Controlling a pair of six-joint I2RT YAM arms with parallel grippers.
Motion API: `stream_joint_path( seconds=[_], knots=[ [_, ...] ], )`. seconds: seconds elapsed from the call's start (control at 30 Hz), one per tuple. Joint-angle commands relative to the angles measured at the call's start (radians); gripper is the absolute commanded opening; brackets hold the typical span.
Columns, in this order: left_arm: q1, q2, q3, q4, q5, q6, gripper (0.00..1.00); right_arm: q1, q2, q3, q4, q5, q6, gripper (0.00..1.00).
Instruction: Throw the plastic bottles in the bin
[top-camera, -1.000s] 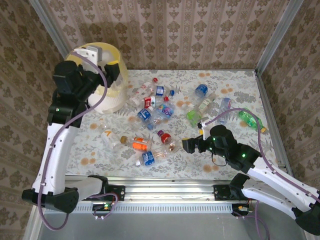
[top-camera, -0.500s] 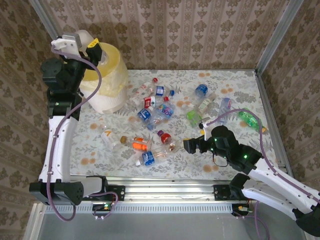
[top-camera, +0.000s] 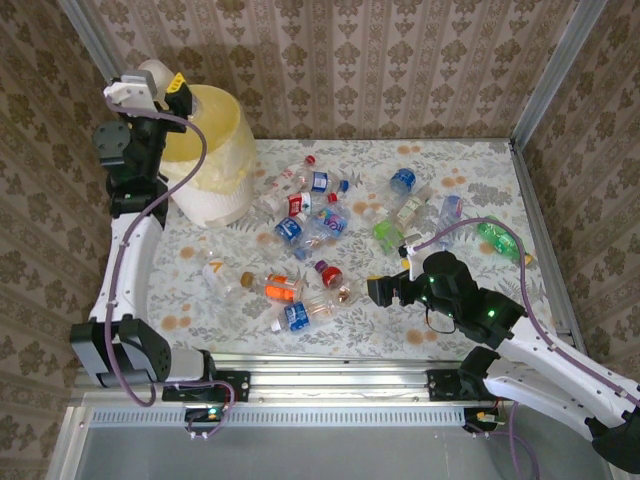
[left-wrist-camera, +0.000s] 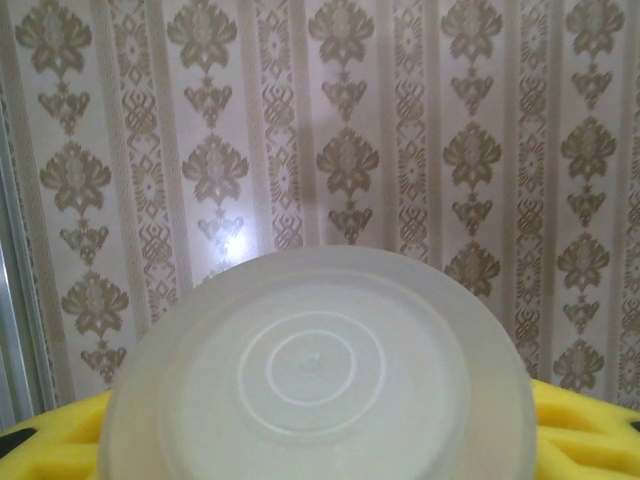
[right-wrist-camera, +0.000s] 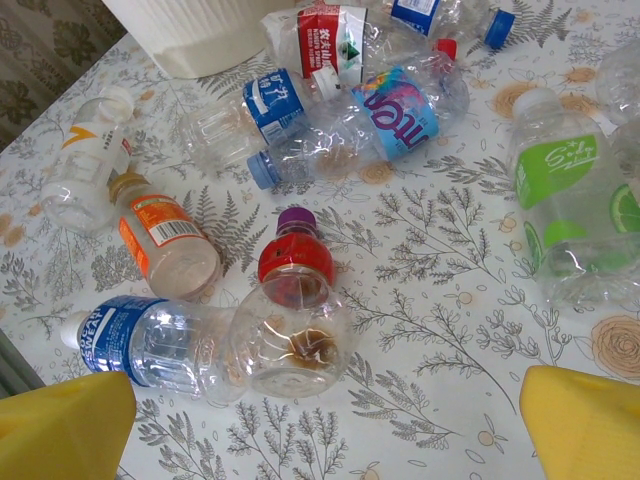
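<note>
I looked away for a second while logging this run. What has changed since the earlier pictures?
The left hand, gripping a pale bottle, swung from over the bin up and out to its far left rim as the arm straightened. Nothing was visibly let go. The right hand stayed open above the loose bottles, which lie as before.

My count | bin (top-camera: 215, 190): 1 | held bottle (left-wrist-camera: 320, 370): 1 | green bottles (top-camera: 497, 238) on the table (top-camera: 190, 300): 2 | other bottles (top-camera: 288, 230) lying there: roughly 14, since overlaps blur my tally.
</note>
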Motion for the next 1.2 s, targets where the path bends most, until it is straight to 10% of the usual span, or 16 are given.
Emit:
stream_joint_path(
  seconds=[0.0,0.5,0.8,1.17],
  knots=[
    [0.019,0.028,0.042,0.002,0.007,-0.017,0.59,0.006,-0.004,0.013,-0.020,0.026,0.002,1.00],
    [0.053,0.198,0.160,-0.270,-0.003,0.029,0.63,0.006,0.004,0.027,-0.034,0.018,0.029,1.00],
    [0.055,0.334,0.350,-0.592,-0.034,0.031,0.99,0.006,0.000,0.030,-0.070,0.033,0.042,1.00],
    [0.034,0.235,0.465,-0.732,0.027,-0.045,1.00,0.002,0.094,0.065,-0.117,0.057,0.108,1.00]
  ],
)
